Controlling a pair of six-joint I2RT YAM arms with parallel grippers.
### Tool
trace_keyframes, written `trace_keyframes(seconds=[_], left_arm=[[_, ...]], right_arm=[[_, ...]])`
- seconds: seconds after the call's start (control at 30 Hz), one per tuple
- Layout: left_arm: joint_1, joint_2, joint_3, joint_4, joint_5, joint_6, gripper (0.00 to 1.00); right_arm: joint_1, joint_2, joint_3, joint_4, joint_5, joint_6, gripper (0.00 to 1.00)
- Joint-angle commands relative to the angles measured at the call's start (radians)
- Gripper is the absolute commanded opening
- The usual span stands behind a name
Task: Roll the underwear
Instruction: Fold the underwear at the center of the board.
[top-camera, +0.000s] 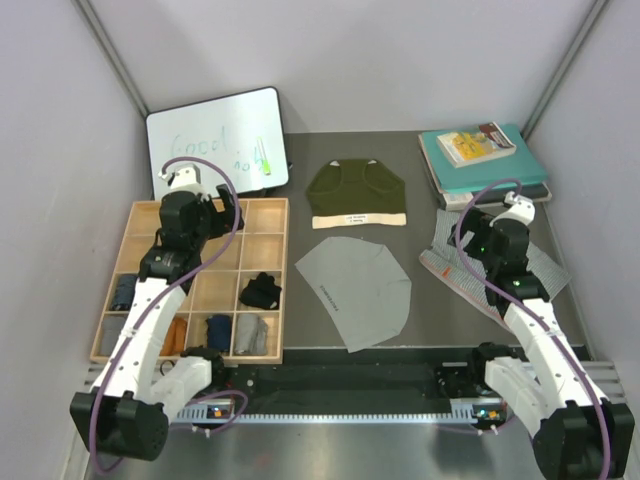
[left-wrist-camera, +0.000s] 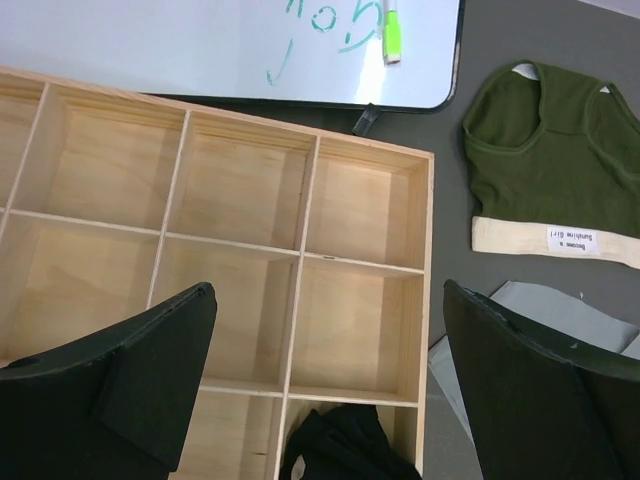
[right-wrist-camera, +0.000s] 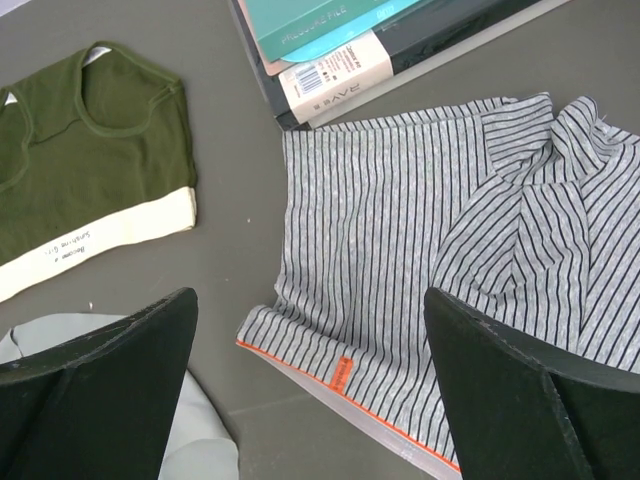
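Hovering with left claw (left-wrist-camera: 328, 292) apart over the wooden divider tray (left-wrist-camera: 426, 330), right claw (right-wrist-camera: 310, 297) apart over striped grey underwear (right-wrist-camera: 420, 220). Lying flat mid counter (top-camera: 300, 170): olive-green underwear (top-camera: 356, 193), light grey underwear (top-camera: 360, 290) nearer.

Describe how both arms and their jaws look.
The left arm and right arm match: white link shells, black joints and bases, a purple cable looping along each. The jaws are broad, matte black, tapering wedges. No markings are readable.
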Motion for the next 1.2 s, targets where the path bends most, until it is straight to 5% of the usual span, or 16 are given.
trace_keyframes(seconds=[0.0, 0.17, 0.3, 0.6, 0.87, 1.17], left_arm=[[0.003, -0.052, -0.004, 0.050, 0.036, 0.035, 0.99], [-0.006, -0.074, -0.026, 0.073, 0.079, 0.069, 0.99], [-0.147, -0.114, -0.033, 0.098, 0.010, 0.121, 0.99], [-0.535, -0.027, -0.030, 0.064, -0.162, 0.092, 0.99], [-0.848, 0.082, -0.161, 0.279, -0.170, 0.053, 0.99], [-0.979, 0.202, -0.217, 0.381, -0.102, -0.003, 0.97]], right_arm=[[-0.007, -0.007, 0.053, 0.000, -0.010, 0.008, 0.94], [-0.006, -0.004, 0.063, -0.023, -0.043, 0.005, 0.90], [0.015, 0.004, 0.053, -0.029, -0.103, 0.031, 0.84], [0.342, 0.099, 0.023, -0.149, -0.120, 0.187, 0.73], [0.542, 0.084, -0.002, -0.359, -0.072, 0.360, 0.66], [0.736, 0.102, -0.013, -0.541, -0.011, 0.541, 0.56]])
